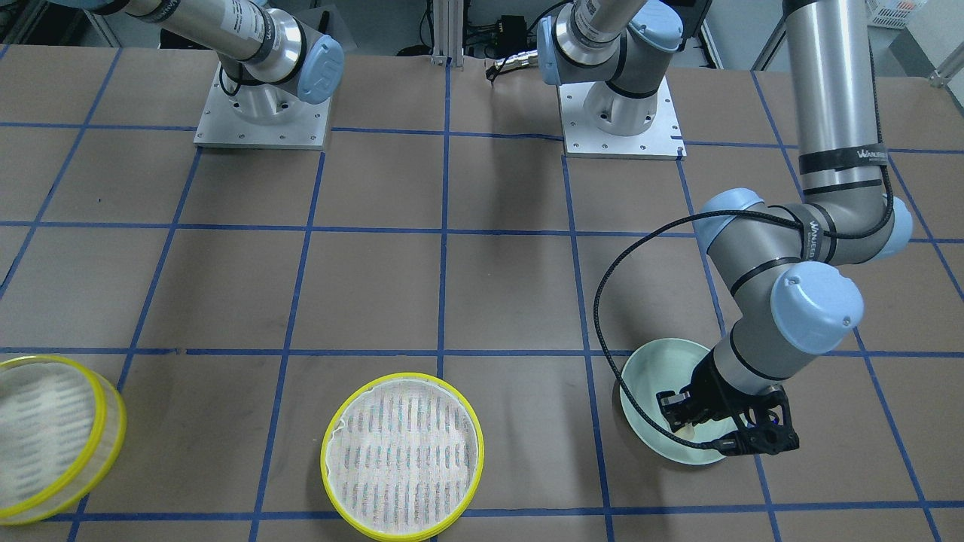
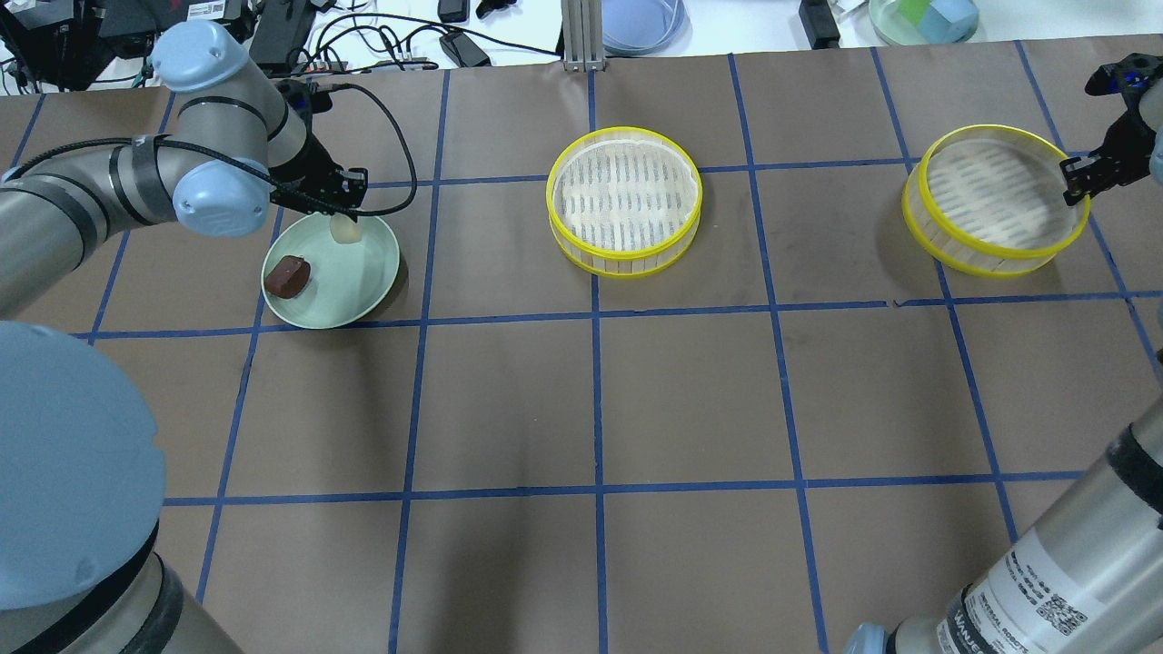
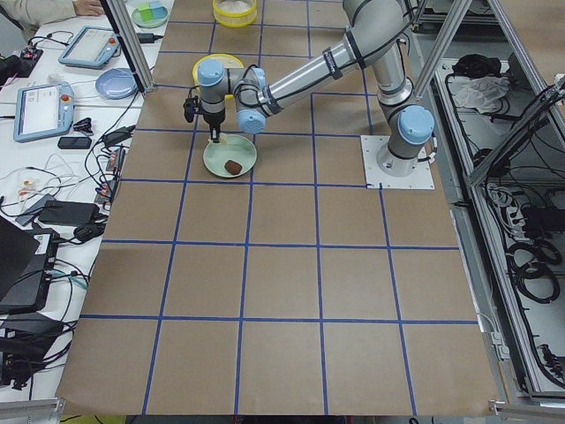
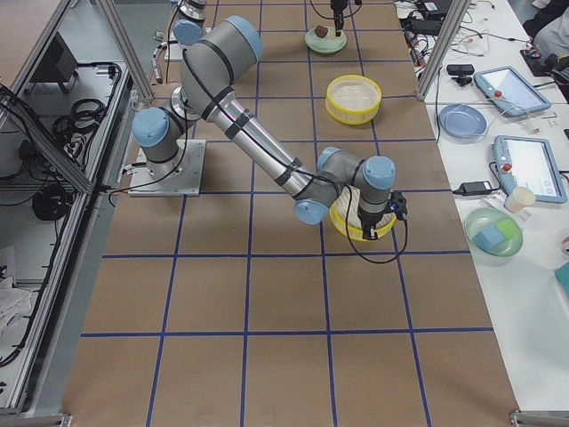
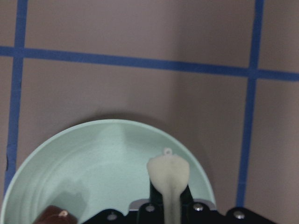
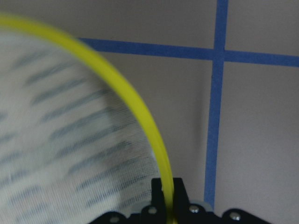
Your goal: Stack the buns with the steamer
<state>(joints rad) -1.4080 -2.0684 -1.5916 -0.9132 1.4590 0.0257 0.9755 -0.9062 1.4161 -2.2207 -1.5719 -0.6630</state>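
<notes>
bun [image 5: 168, 170] in left fingers [image 5: 152, 192], steamer [image 6: 140, 114] in right fingers [image 6: 157, 190]

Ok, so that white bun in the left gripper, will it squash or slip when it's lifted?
Probably soft: the white bun looks pinched narrow where the left gripper clamps it and bulges out beyond it. Likely light too, being small against the pale green plate. Deforming seems likelier than slipping.
</notes>
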